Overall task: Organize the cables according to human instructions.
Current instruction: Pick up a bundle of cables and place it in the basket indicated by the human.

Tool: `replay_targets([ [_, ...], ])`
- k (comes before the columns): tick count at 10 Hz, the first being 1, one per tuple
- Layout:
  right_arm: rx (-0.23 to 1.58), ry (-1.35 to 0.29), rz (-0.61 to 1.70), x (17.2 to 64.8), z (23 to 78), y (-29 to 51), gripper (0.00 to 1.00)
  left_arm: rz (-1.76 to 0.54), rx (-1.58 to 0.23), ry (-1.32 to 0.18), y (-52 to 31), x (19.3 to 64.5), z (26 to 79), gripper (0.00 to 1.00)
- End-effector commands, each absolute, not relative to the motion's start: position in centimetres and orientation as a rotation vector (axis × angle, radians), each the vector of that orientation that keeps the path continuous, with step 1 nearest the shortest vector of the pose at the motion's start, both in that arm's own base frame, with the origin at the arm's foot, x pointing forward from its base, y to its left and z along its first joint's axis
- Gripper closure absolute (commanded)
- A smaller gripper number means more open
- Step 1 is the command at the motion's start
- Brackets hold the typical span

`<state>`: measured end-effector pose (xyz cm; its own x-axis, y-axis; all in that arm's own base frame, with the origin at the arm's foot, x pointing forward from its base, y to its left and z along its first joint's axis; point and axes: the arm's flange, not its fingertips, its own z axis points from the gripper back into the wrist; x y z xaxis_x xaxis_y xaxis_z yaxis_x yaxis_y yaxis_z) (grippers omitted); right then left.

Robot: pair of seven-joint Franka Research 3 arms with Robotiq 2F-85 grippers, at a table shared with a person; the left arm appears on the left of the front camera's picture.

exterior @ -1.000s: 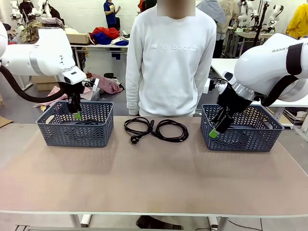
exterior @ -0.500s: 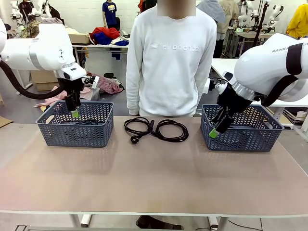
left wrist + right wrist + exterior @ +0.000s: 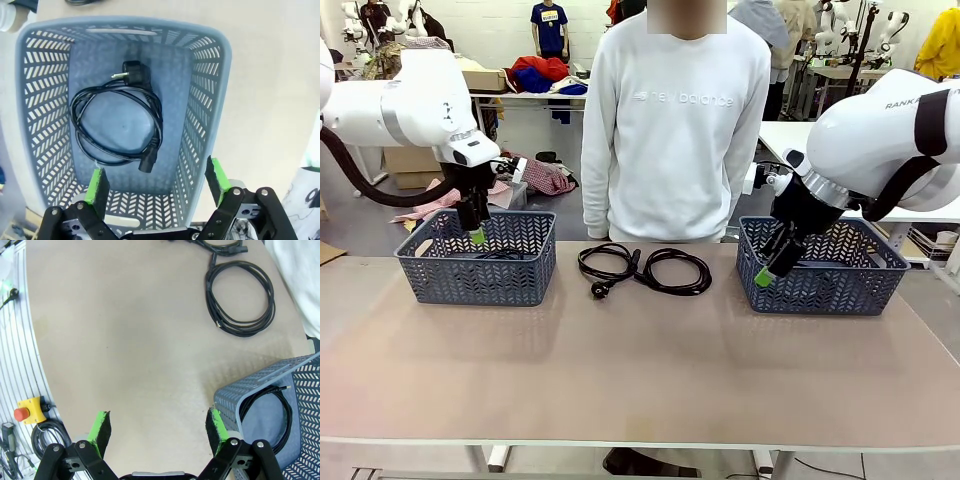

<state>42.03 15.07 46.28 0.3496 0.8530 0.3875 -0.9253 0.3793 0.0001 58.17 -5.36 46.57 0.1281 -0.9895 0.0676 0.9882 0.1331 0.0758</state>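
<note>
Since a second ago, the left end effector [image 3: 475, 236] has been raised a little within the left basket [image 3: 510, 285] and shifted toward the robot's left. The right end effector [image 3: 763, 277] has been kept at the corner of the right basket [image 3: 850, 295] nearer the middle of the desk [image 3: 640, 370].

In the left wrist view, the left end effector [image 3: 157, 177] is seen spread wide and empty above the left basket [image 3: 220, 65]. On that basket's floor one coiled cable [image 3: 117, 125] is laid, ringed by the four walls. The right end effector [image 3: 157, 422] is likewise spread wide with nothing held. A second cable [image 3: 267, 412] is partly seen inside the right basket [image 3: 300, 375].

Two more cables, a left loop [image 3: 608, 262] and a right loop [image 3: 675, 270], are laid side by side on the desk between the baskets. A person [image 3: 675, 130] in a white sweatshirt is stood close behind them at the far edge. A yellow emergency-stop box [image 3: 27, 411] with a red button is mounted beyond the desk's edge.

Both baskets are moulded from grey-blue plastic, with walls pierced by herringbone slots, rounded rims and slotted handles. The cords are thin, black and smooth, ending in chunky plugs. The desk top is matte and beige-brown. Green pads are fitted on black fingers.
</note>
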Motion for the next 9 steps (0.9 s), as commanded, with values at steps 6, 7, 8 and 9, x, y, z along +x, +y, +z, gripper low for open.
replay_targets([
  [6, 0.230, -0.349, 1.153, 42.0, 46.4, 15.1, 0.00, -1.403, -0.107, -0.264, -9.0, 55.8, 46.7, 0.00],
  [7, 0.230, -0.349, 1.153, 42.0, 46.4, 15.1, 0.00, -1.390, -0.143, -0.303, -10.0, 54.8, 46.9, 0.00],
  [8, 0.230, -0.349, 1.153, 42.0, 46.4, 15.1, 0.00, -1.379, -0.162, -0.329, -11.1, 53.8, 46.9, 0.00],
  [9, 0.230, -0.349, 1.153, 42.0, 46.4, 15.1, 0.00, -1.374, -0.182, -0.346, -12.1, 52.7, 46.9, 0.00],
])
